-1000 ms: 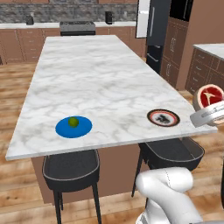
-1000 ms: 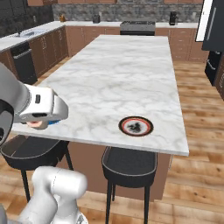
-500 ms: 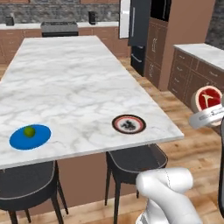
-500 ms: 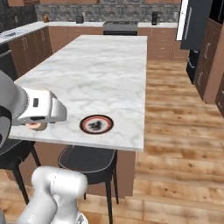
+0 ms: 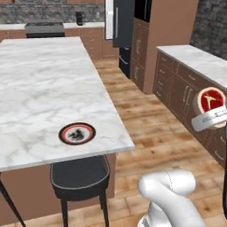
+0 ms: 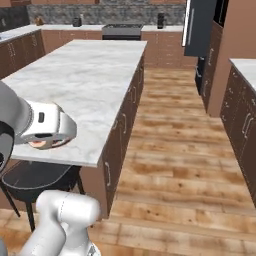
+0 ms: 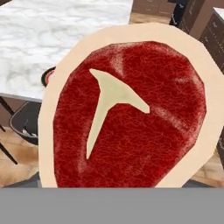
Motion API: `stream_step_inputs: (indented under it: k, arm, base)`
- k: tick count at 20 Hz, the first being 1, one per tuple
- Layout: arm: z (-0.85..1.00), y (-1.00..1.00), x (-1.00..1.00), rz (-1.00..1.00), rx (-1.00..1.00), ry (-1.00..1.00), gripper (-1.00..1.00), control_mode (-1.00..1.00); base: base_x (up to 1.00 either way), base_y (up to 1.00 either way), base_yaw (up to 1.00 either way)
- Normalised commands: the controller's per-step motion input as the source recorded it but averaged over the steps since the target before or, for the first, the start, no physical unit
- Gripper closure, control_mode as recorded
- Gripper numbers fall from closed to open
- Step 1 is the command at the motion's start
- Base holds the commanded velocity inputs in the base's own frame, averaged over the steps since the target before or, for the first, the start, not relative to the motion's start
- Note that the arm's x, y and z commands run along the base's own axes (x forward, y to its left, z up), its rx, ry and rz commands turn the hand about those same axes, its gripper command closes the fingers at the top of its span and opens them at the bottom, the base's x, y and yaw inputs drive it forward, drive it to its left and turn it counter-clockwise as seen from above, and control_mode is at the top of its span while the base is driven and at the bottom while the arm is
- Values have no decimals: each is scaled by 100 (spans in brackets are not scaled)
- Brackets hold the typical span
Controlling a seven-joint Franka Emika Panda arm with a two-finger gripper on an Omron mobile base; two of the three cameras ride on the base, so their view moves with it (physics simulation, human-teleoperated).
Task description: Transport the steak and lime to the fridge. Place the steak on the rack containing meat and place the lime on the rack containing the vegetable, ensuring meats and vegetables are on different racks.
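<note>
Even, diffuse light fills every rendered view, with no clear source. The marble island top reads bright without glare. No clear shadow shows under the stool at 7 o'clock. The steak looks coarse, slightly blurred.

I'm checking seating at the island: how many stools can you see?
2. A black stool is tucked under the marble island at its near edge, below the red-rimmed plate; the right base view shows it too. Another shows only a leg; others may be hidden.

1 steak, 1 plate, 2 stools, 1 island counter, 1 fridge.
</note>
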Motion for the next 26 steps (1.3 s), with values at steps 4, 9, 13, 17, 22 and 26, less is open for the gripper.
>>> stream_step_inputs:
  k: [4,9,13,17,22,26]
  arm:
    - [0,0,0,0,0,0,100,100]
    - [0,0,0,0,0,0,100,100]
    - [0,0,0,0,0,0,100,100]
    - [0,0,0,0,0,0,100,100]
    - [0,0,0,0,0,0,100,100]
    - [0,0,0,0,0,0,100,100]
  base:
    - [91,-100,0]
    - [100,-100,2]
    - [100,-67,3]
    - [100,-3,1]
    - [100,-3,0]
    - [100,4,0]
